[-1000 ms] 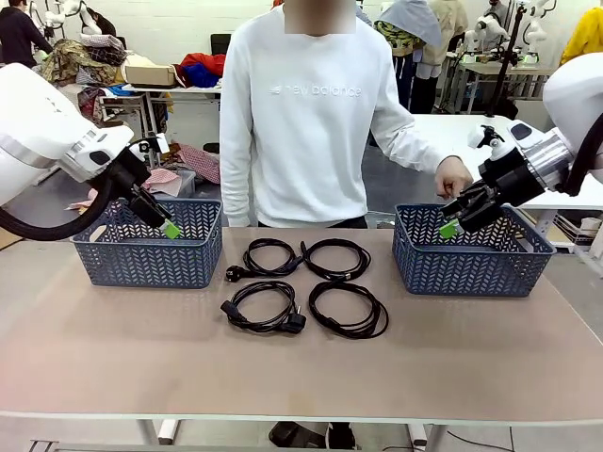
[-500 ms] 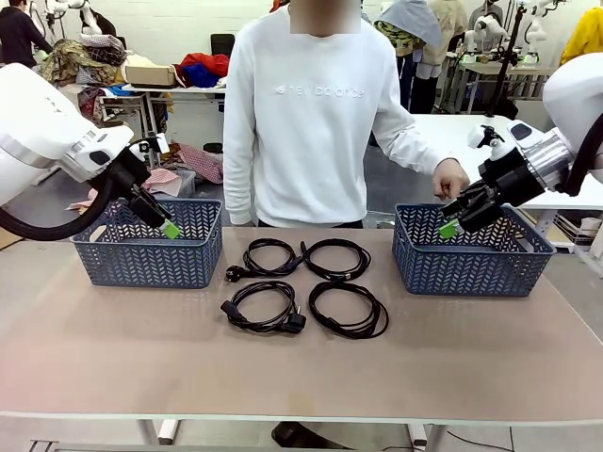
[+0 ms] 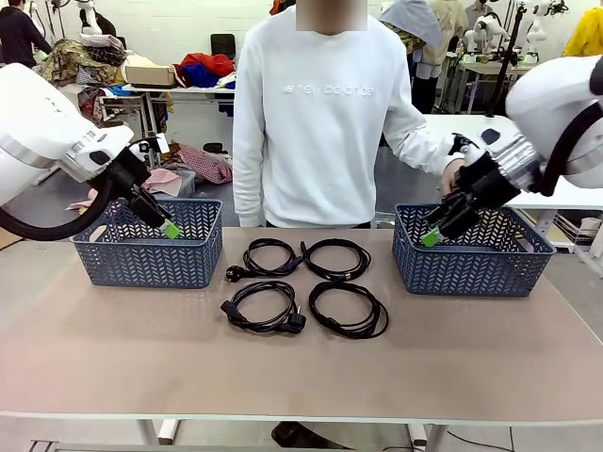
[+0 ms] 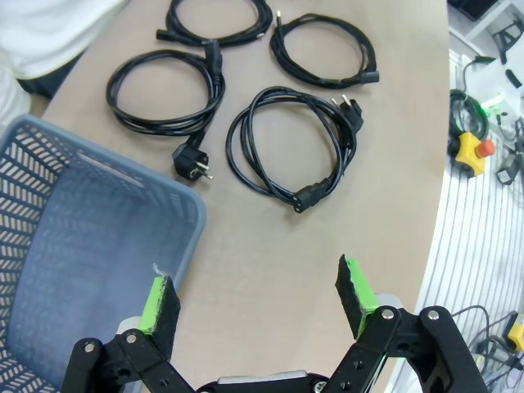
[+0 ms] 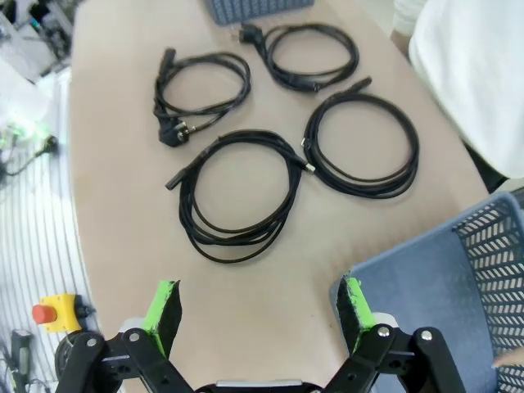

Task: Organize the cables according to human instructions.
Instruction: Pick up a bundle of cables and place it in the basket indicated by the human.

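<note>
From the front, you see your right gripper [image 3: 431, 236] has swung left toward the four cables [image 3: 301, 282] mid-table; your left gripper [image 3: 171, 229] stays put. From each wrist, jaws stand wide open, empty. Picking up looks next.

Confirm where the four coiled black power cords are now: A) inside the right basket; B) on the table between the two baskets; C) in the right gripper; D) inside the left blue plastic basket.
B: all four coiled black power cords lie on the beige tabletop, between the left blue plastic basket and the right blue plastic basket.
</note>
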You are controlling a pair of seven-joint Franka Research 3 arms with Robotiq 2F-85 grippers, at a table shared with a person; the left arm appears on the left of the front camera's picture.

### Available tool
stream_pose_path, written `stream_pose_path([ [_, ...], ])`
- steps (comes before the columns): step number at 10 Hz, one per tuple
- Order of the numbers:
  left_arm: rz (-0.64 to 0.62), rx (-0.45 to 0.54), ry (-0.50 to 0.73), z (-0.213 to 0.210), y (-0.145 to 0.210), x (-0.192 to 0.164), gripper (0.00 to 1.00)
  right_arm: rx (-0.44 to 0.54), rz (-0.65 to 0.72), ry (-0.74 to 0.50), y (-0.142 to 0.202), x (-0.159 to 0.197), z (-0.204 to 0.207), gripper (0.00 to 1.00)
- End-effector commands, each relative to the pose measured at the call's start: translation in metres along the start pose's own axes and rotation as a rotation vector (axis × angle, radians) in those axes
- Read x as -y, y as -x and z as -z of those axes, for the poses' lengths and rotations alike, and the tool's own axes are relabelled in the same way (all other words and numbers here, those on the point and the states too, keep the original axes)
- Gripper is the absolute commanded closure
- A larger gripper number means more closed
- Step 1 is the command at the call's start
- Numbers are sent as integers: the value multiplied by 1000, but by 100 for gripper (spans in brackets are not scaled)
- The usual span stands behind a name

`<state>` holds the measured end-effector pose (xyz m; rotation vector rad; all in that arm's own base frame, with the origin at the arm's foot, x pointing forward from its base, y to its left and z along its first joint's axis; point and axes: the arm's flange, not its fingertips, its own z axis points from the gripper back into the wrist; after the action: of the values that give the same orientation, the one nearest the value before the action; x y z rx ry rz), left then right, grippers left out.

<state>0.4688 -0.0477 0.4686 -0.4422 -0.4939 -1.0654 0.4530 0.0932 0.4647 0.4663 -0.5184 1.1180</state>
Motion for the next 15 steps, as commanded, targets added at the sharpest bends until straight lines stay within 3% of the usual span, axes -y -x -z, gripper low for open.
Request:
stream_pose_path([
  [1,0,26,11,-1,1,2,0,-150,38,50,-30,-2,12,0],
  [4,0,26,11,-1,1,2,0,-289,80,64,-66,-13,40,0],
  [13,0,26,11,-1,1,2,0,-284,77,28,-72,-16,55,0],
  [15,0,26,11,-1,1,2,0,-316,230,83,-86,-26,58,0],
])
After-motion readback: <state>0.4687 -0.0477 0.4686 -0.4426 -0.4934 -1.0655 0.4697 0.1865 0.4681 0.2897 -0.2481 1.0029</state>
